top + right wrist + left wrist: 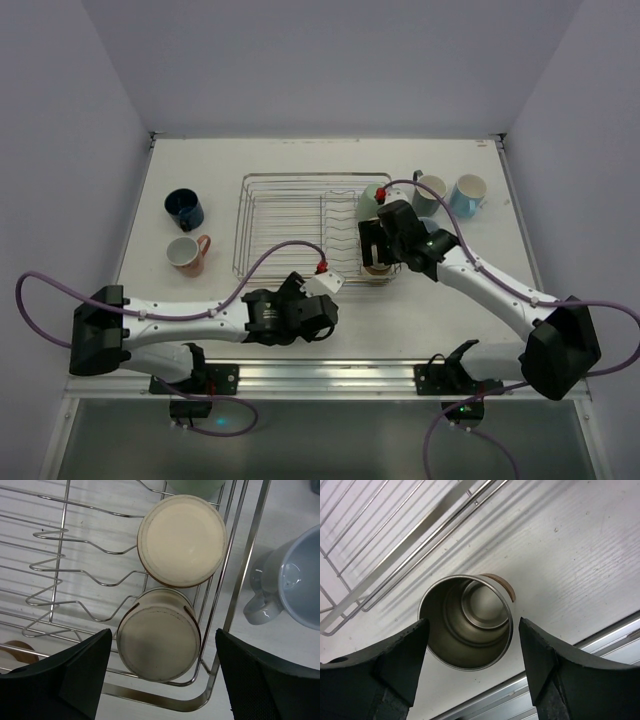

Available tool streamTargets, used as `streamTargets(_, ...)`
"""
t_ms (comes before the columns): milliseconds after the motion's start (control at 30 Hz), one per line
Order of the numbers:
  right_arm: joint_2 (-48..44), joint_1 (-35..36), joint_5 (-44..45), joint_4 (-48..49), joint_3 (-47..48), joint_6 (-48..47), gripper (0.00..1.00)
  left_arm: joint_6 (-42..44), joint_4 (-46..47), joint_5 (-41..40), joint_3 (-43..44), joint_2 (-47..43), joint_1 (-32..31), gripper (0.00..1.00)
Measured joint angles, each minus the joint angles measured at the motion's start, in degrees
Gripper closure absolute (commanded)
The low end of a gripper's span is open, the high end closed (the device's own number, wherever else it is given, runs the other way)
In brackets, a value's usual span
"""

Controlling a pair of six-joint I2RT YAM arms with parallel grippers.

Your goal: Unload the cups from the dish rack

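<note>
The chrome wire dish rack (285,215) sits mid-table. My left gripper (472,630) is open, its fingers either side of an upright shiny metal cup (467,622) standing on the table just outside the rack's near rail (415,550). In the top view the left gripper (310,312) hides that cup. My right gripper (162,640) is open above an upside-down brown-and-cream cup (159,635) in the rack's near right corner (200,700). An upside-down cream cup (182,540) stands behind it, then a mint green cup (372,200). The right gripper (372,250) hovers over that corner.
On the table left of the rack stand a navy cup (185,208) and a salmon pink cup (187,254). Right of the rack stand a grey-white cup (432,192), which also shows in the right wrist view (295,580), and a light blue cup (468,193). The table's metal front rail (600,640) is close in front of the metal cup.
</note>
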Motion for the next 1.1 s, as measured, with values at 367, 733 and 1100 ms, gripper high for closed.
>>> streamTargets(367, 4.09, 0.07, -0.04, 0.07, 1.42, -0.26, 0.23, -1.51, 1.4, -4.33, 0.7, -10.93, 0.0, 0.21)
streamTargets(733, 5.29, 0.5, 0.26, 0.04, 2.34, -0.46, 0.45, -1.51, 11.65, -6.62, -3.1, -30.4, 0.0, 0.15)
streamTargets(1100, -11.56, 0.76, 1.75, 6.8, 1.68, 0.96, 0.53, -0.09, 24.94, -1.22, -7.04, -28.17, 0.17, 0.21)
